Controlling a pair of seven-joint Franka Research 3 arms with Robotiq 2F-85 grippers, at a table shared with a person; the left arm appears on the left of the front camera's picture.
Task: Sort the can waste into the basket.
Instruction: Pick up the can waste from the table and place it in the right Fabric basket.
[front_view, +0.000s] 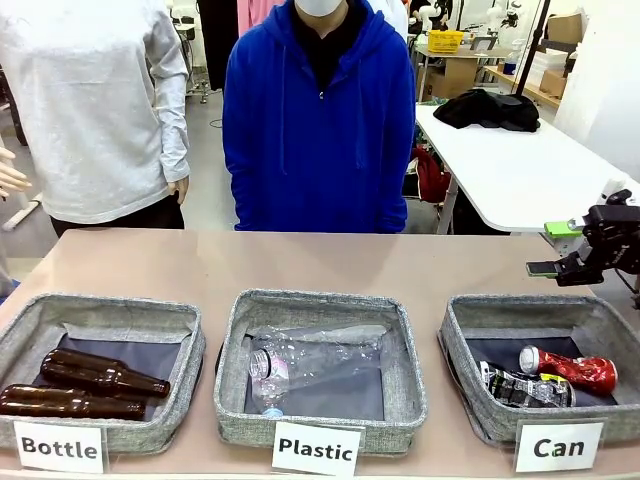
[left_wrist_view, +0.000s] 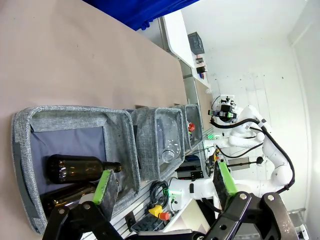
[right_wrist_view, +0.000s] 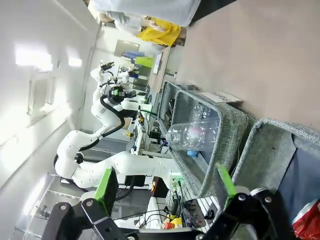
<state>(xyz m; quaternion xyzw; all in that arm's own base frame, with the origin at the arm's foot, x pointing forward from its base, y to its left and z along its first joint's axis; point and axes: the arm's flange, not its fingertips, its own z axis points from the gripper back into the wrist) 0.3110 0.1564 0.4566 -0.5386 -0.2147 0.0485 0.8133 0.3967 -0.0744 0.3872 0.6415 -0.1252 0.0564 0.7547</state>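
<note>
The grey woven basket (front_view: 462, 330) labelled "Can" stands at the table's front right. Two cans lie in it: a shiny red can (front_view: 572, 370) with a silver end and a black can (front_view: 512, 386) beside it. My right gripper (front_view: 555, 250) hovers open above the table, just behind the basket's far right corner. In the right wrist view its fingers (right_wrist_view: 106, 185) stand wide apart and empty; the Can basket (right_wrist_view: 270, 145) is below, with a sliver of red can (right_wrist_view: 307, 225). My left gripper (left_wrist_view: 165, 182) is open and empty off to the side of the Bottle basket (left_wrist_view: 120, 135).
A "Plastic" basket (front_view: 235, 350) in the middle holds clear bottles (front_view: 310, 362). The "Bottle" basket (front_view: 30, 320) at the left holds two brown bottles (front_view: 100, 375). A person in a blue hoodie (front_view: 320, 110) stands at the far edge. Bare tabletop (front_view: 330, 262) lies behind the baskets.
</note>
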